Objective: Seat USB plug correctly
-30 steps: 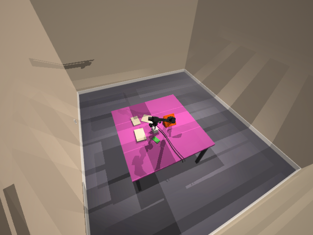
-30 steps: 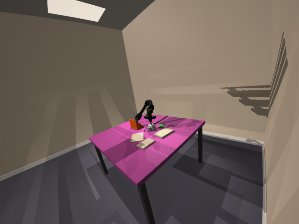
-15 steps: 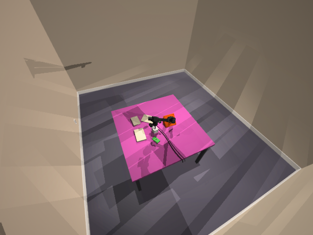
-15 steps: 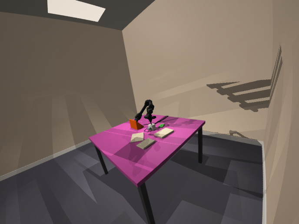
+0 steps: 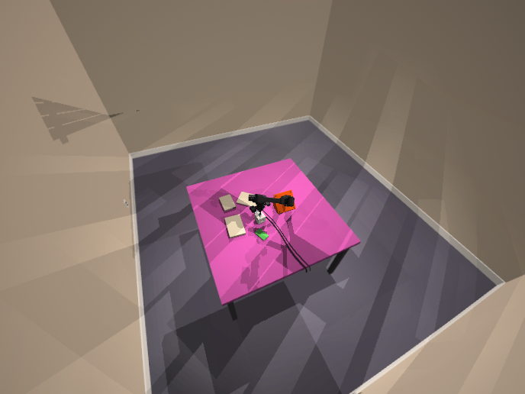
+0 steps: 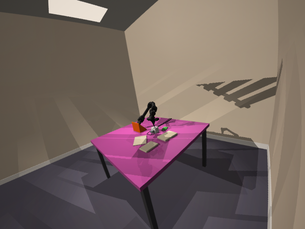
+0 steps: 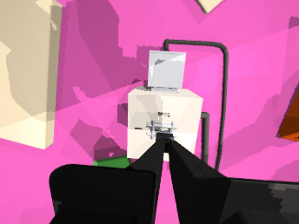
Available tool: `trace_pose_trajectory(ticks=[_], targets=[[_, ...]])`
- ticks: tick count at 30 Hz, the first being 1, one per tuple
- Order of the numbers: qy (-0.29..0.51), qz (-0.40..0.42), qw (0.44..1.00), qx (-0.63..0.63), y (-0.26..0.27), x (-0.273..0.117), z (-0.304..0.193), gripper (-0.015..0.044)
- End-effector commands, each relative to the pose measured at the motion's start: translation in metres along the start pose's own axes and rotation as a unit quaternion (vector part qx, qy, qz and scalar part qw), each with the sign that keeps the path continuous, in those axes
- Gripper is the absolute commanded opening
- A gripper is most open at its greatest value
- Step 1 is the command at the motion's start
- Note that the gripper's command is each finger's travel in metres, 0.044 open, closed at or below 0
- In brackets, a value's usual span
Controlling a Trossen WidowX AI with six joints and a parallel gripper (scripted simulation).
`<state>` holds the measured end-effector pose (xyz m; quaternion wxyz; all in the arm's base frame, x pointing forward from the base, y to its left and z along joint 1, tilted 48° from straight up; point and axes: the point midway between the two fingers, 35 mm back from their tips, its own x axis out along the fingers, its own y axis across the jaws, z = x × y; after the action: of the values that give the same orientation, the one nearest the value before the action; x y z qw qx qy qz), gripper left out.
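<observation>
On the magenta table (image 7: 261, 65), L to R in the wrist view: a cream flat block (image 7: 26, 87), then the white power cube (image 7: 165, 126) w/ a grey square adapter (image 7: 167, 70) behind it, a dark cable (image 7: 223, 95) looping at R. The black parallel-jaw gripper (image 7: 164, 138) is clamped on the small silver-and-black USB plug (image 7: 162, 128), which sits in the socket atop the cube. An orange wedge-shaped base (image 7: 291, 123) shows at far R.

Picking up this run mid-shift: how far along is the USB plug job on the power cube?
Done: the gripper is shut on the USB plug, which sits in the top of the power cube. In hand: that grip, with no sign yet that the plug is out. Left: pull it free, turn it round, seat it fully, release, and move clear past the green piece and tan blocks.
</observation>
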<state>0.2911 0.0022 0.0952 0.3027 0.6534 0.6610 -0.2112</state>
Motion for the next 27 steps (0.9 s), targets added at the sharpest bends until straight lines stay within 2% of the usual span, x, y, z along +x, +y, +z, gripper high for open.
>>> trace_pose_trajectory(ticks=[1,27], targets=[[-0.003,0.000,1.000,-0.002,0.000,-0.004,0.001,0.0000],[-0.002,0.000,1.000,-0.009,0.000,-0.017,0.001,0.0000]])
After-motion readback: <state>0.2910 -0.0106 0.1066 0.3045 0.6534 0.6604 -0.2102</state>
